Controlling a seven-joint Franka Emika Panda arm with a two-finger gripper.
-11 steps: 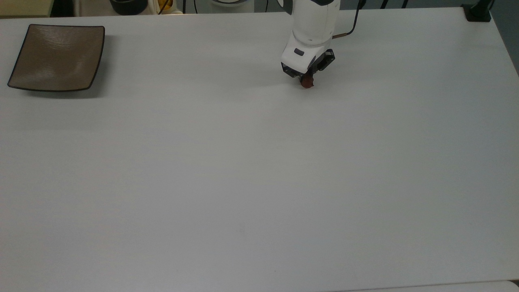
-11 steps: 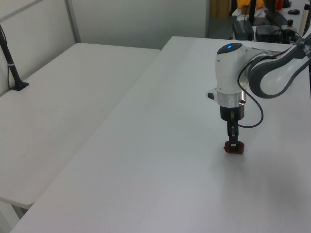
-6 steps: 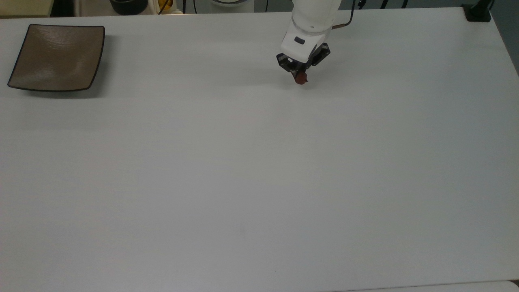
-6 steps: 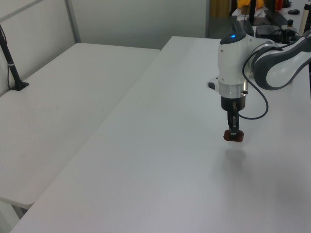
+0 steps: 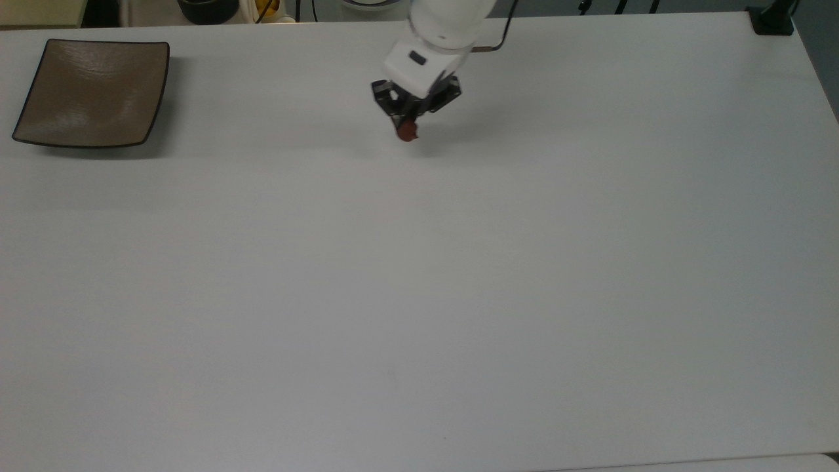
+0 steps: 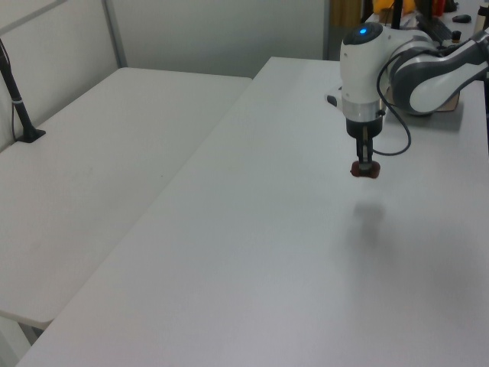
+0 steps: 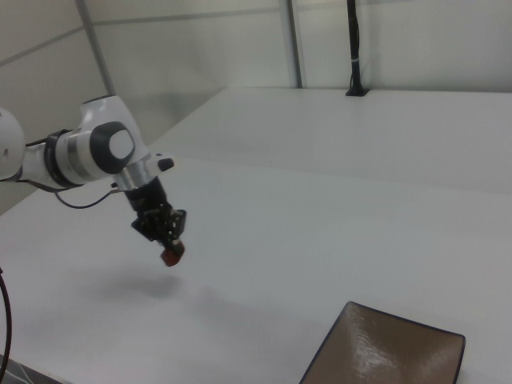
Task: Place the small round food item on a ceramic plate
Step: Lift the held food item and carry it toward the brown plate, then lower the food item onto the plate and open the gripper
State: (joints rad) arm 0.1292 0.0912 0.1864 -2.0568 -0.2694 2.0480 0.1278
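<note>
The small round food item [image 5: 407, 132] is a dark reddish-brown lump held in the air above the white table, with my gripper [image 5: 406, 126] shut on it. Its shadow lies on the table below it. I see the food item [image 6: 365, 169] under the gripper [image 6: 366, 162] in the left view, and the food item [image 7: 170, 254] below the gripper [image 7: 167, 244] in the right view. The ceramic plate [image 5: 92, 92] is square, glossy brown with a dark rim, and sits at the top view's far left, well apart from the gripper. The plate [image 7: 384, 357] has nothing on it.
The white table [image 5: 419, 275] spreads wide below the arm. A black post base [image 5: 773, 19] stands at the top view's upper right corner. Dark containers and cables line the table's far edge [image 5: 210, 10]. A second white table [image 6: 92, 176] adjoins in the left view.
The gripper has lifted the food item off the table and carried it toward the top view's left, closer to the plate. The plate has not moved.
</note>
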